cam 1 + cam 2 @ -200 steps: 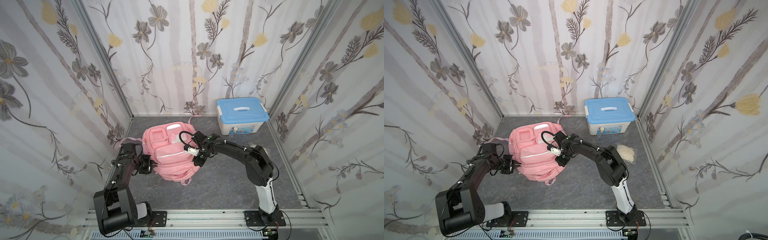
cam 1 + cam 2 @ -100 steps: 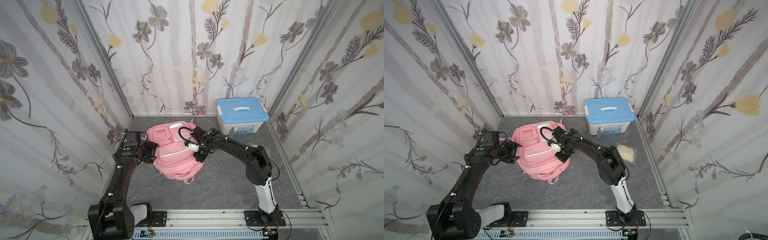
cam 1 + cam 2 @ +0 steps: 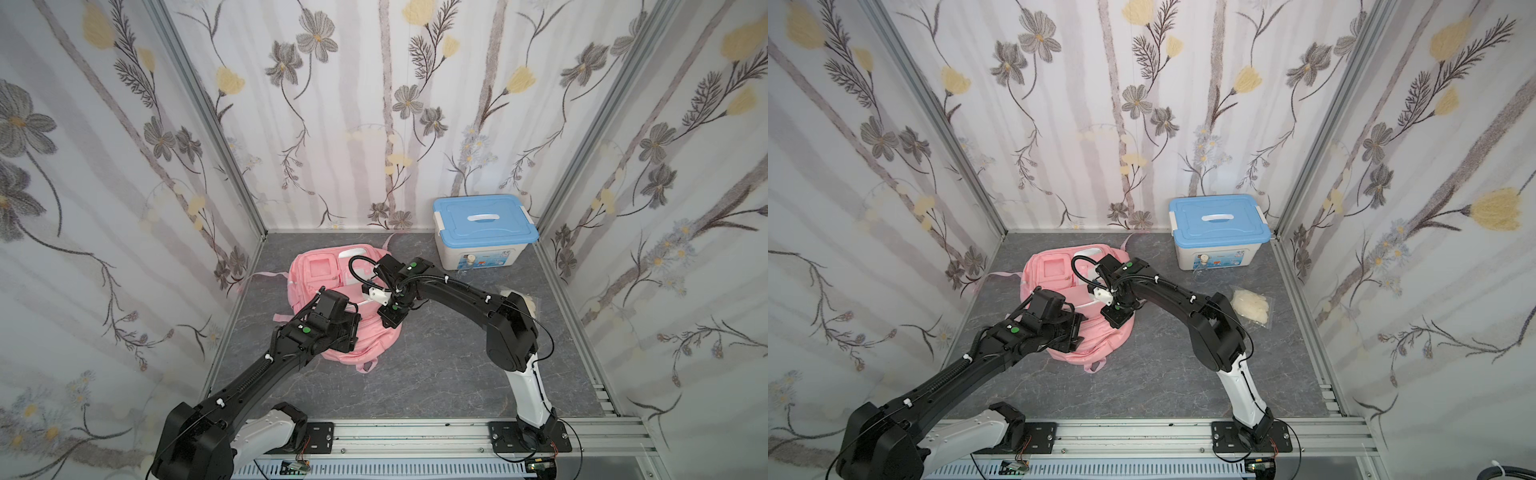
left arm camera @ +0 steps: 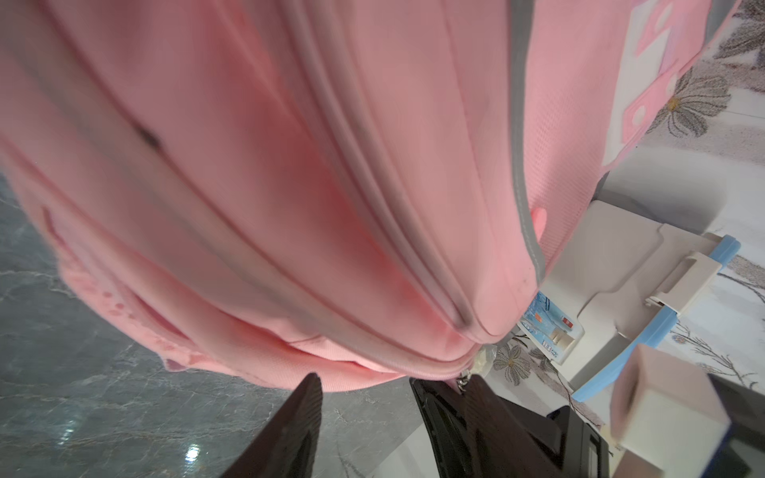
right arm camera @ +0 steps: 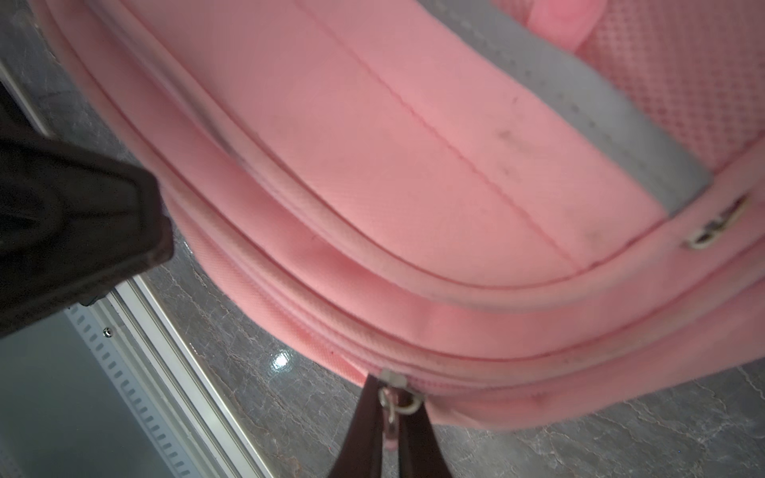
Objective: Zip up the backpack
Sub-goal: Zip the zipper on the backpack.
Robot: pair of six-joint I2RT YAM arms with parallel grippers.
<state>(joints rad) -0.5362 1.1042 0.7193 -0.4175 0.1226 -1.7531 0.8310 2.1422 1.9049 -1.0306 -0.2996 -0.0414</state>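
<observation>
Pink fabric backpack (image 3: 376, 343) lies front-up on the grey desk (image 3: 436, 374), left of centre and well apart from the blue-lidded box (image 3: 484, 220). Right end effector (image 5: 391, 418) is pinched tight on the metal zipper pull (image 5: 389, 407) at the bag's edge. It only has the thin tab, so tugging off the track line could let it slip out. Left end effector (image 4: 364, 380) is spread apart with nothing in it, tips just beside the same edge, so nothing anchors the bag. Main risk: the whole soft body slides or bunches along with the slider instead of the teeth closing. Fabric folding at the curved corner could jam the slider. The two end effectors sit close together, so a clash is possible too
</observation>
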